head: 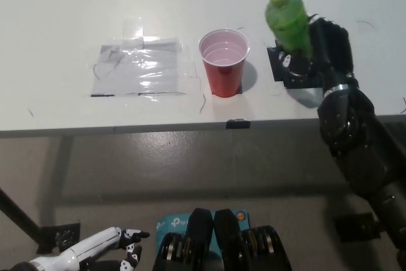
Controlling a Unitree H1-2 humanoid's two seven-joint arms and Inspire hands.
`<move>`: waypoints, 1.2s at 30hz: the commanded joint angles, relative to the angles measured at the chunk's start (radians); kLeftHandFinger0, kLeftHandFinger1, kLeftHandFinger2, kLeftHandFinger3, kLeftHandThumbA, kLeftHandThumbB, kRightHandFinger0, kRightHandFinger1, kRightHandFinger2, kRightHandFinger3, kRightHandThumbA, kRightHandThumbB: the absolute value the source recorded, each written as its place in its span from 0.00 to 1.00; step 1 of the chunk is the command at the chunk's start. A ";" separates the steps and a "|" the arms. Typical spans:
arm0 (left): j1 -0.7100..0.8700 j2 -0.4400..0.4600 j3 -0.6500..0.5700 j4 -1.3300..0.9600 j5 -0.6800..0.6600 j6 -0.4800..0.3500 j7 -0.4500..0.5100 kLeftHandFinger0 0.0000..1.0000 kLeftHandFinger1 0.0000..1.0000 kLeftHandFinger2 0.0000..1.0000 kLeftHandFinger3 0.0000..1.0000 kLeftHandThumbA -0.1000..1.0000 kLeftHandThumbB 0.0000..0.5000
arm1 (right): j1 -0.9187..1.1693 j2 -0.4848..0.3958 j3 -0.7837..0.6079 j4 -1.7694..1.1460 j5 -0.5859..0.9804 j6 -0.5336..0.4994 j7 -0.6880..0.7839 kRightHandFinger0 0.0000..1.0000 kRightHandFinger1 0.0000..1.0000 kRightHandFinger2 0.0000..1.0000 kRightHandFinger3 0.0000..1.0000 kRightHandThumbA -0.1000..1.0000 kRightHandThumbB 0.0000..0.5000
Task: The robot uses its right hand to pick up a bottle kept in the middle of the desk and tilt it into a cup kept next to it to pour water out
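while the black right hand (320,46) is wrapped around the lower body of the green bottle (288,20), the bottle leans with its green cap toward picture left, in the direction of the red cup (224,61). the bottle is lifted off the white desk (63,17); its base is hidden behind the hand's fingers, and its top sits up and to the right of the cup's rim, not over the opening. the cap appears to be on. a black square patch (284,68) lies on the desk under and just beside the hand, partly covered by it. the cup stands upright on the desk, just left of that patch, its pale inside open to the camera; whether it holds any liquid cannot be told. further left of the cup, well apart from it, a sheet of clear, crinkled plastic (141,68) is taped flat to the desk. a small dark tab (238,123) sits at the desk's near edge below the cup. the right arm rises from the lower right, past the desk edge, to reach the bottle. the white left hand (104,249) rests low at the bottom left, below the desk, holding nothing, its fingers loosely spread.
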 commanded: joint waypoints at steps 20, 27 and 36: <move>-0.010 0.025 0.016 -0.019 -0.002 0.014 -0.035 1.00 1.00 1.00 1.00 0.96 0.87 | -0.185 -0.123 0.186 0.071 -0.218 0.019 0.167 0.00 0.00 0.12 0.43 0.00 0.20; -0.011 0.023 0.014 -0.016 -0.003 0.014 -0.037 1.00 1.00 1.00 1.00 0.95 0.83 | -0.226 -0.187 0.220 0.075 -0.275 -0.001 0.173 0.00 0.00 0.15 0.36 0.00 0.08; -0.014 0.032 0.019 -0.022 0.002 0.014 -0.044 1.00 1.00 1.00 1.00 0.95 0.81 | -0.278 -0.226 0.253 0.053 -0.333 -0.071 0.159 0.00 0.03 0.29 0.23 0.00 0.20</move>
